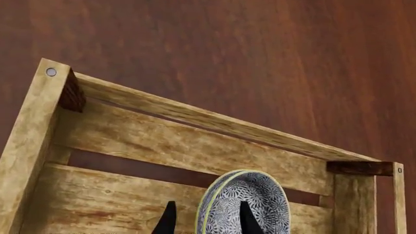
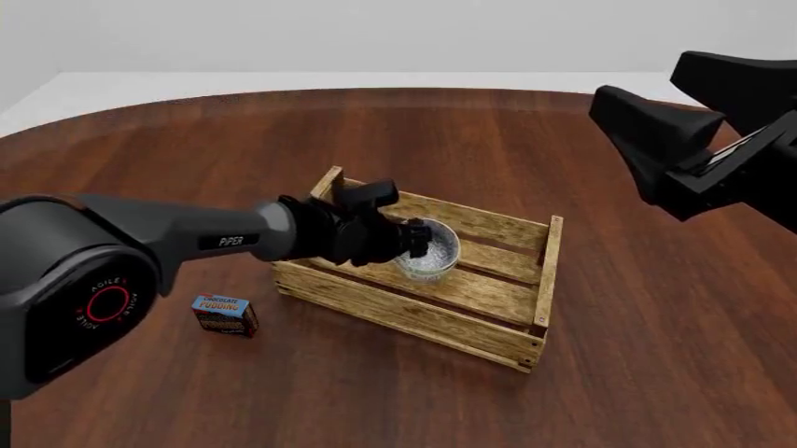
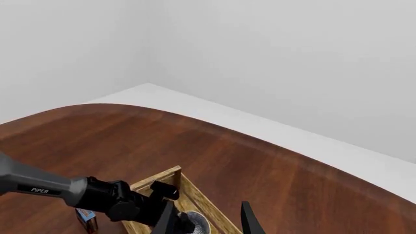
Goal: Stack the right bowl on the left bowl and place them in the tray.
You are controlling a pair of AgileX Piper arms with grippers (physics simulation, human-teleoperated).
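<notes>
The worktop (image 2: pixel 412 121) is a round-edged slab of reddish-brown wood with a smooth, streaky grain. Behind it run a pale floor and plain grey-white walls that meet in a corner in the right wrist view.

At the left of the front view, a small blue-and-red pudding box (image 2: pixel 226 315) sits on the worktop, near the crate's near-left side but apart from it. The left arm, grey with a black forearm, reaches over the tray (image 2: pixel 498 329), a rectangular crate of rough, light, slatted wood with darker corner posts and metal nail heads. The left gripper (image 2: pixel 405 239) is inside the crate, its black pointed fingers (image 1: pixel 249 218) open astride the rim of the stacked bowls (image 2: pixel 430 249), one finger inside and one outside. In the left wrist view two nested rims show, white with fine blue-grey floral patterning. The bowls are over the crate's slatted floor towards its left half; whether they touch it cannot be told.

At the right, the black right gripper (image 3: pixel 208 218) is raised well above the worktop, its fingers spread apart and holding nothing.
</notes>
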